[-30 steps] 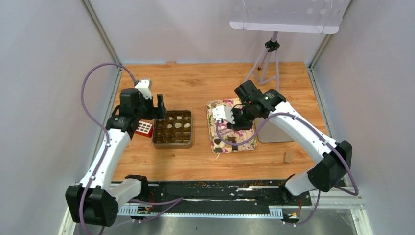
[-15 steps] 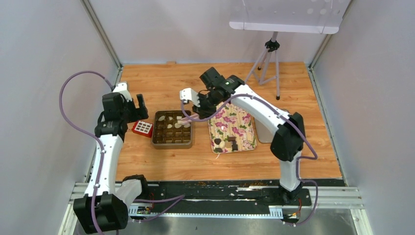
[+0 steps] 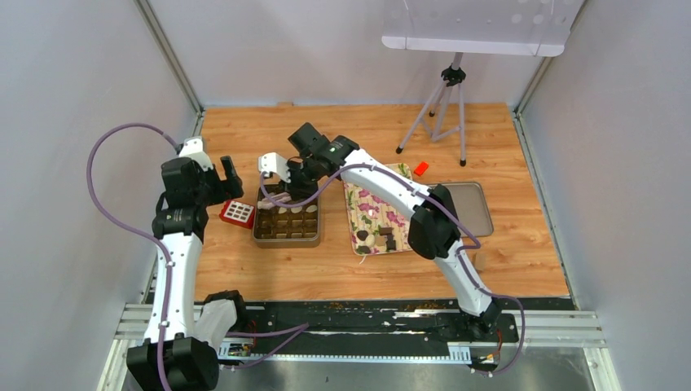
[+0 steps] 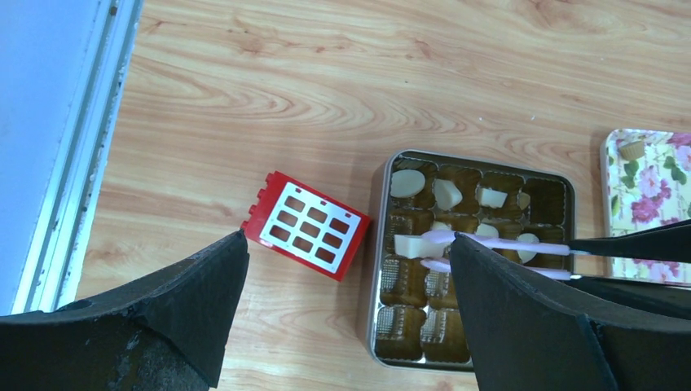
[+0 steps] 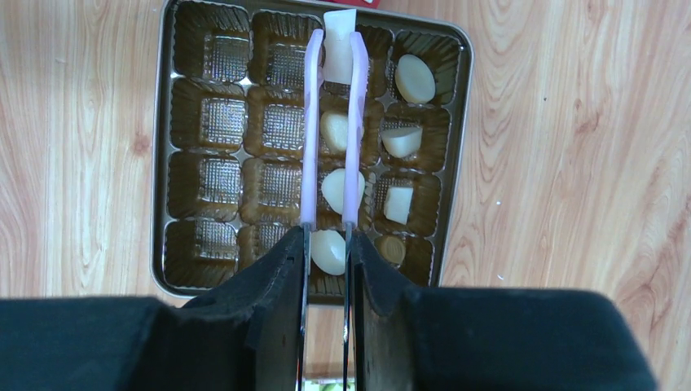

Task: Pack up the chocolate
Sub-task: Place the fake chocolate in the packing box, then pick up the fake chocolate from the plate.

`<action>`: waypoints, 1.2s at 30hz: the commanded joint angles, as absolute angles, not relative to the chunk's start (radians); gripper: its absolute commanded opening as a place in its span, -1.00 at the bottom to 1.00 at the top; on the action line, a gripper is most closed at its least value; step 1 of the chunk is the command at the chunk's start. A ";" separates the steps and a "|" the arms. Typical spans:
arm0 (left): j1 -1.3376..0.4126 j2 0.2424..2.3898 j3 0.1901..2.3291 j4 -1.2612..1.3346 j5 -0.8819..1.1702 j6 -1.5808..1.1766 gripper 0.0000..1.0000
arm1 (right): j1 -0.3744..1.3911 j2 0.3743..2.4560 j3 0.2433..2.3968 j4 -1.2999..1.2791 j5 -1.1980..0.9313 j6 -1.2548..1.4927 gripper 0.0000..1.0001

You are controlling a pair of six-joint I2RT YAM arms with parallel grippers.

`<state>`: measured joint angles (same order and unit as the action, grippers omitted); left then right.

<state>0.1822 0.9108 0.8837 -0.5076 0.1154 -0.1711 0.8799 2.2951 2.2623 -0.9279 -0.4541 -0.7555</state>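
The left pincer (image 4: 346,242) gapes wide and empty near a red plastic grid block (image 4: 305,236). Beside the block, a metal tin (image 5: 158,163) of crinkled brown cups holds smooth cream chocolate (image 5: 414,77). The right pincer (image 5: 326,240) clamps lilac tweezers (image 5: 309,122), which pinch a white square piece (image 5: 339,37) above the cups. More pieces lie on the floral tray (image 3: 368,216).

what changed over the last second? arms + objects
Right gripper swung left from above the floral tray to above the tin; its tweezers pinch a white chocolate piece over the tin's left cells. Left gripper backed off left from the tin's edge, open throughout. Tin, floral tray and red grid block stayed put.
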 commanded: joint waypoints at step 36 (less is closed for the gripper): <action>0.193 1.034 0.914 -0.422 0.350 -0.254 1.00 | 0.769 1.565 1.527 -0.996 -0.340 -0.872 -0.61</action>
